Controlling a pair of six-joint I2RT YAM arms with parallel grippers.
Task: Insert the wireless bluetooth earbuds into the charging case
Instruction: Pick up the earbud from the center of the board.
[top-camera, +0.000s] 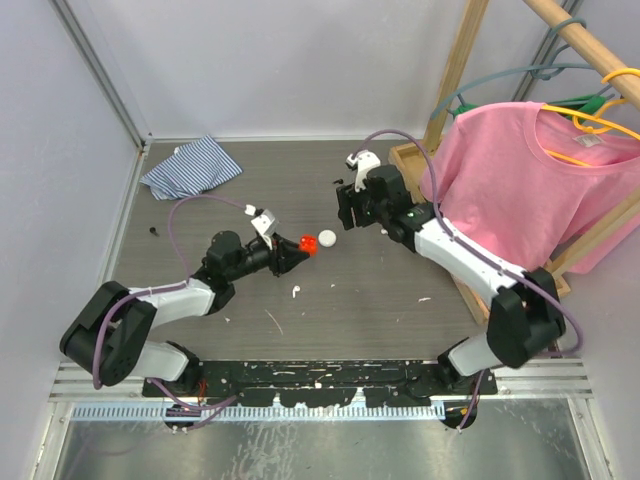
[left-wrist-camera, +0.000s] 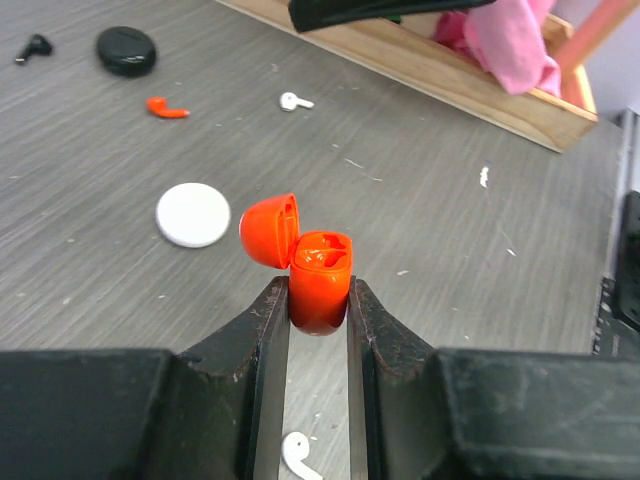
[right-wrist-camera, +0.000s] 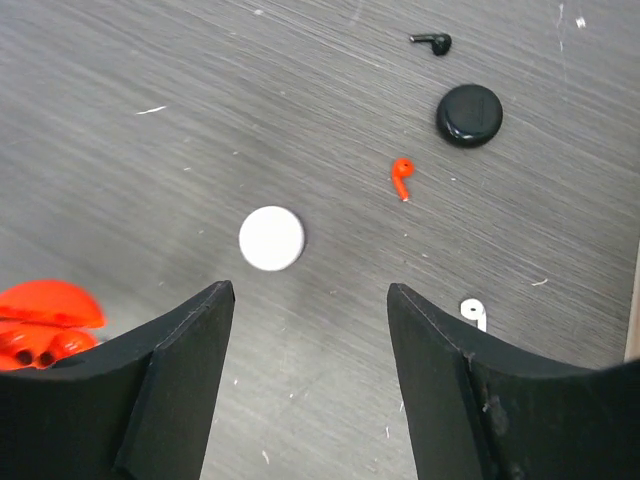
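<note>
Reaching forward, left end effector grips open red case, seemingly aloft.

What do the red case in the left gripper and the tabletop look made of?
The red case: likely glossy moulded plastic, going by the soft highlights on its rounded body and open lid. The tabletop: matte grey board with streaked wood grain and pale scuffs, perhaps laminate; real wood cannot be ruled out.

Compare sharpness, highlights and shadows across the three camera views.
Left wrist view: the open glossy red plastic case is sharp with soft highlights, while the left gripper's black fingers near the lens blur. Right wrist view: flat light, and the round white plastic case throws almost no shadow. Top external view: even, diffuse light.
</note>
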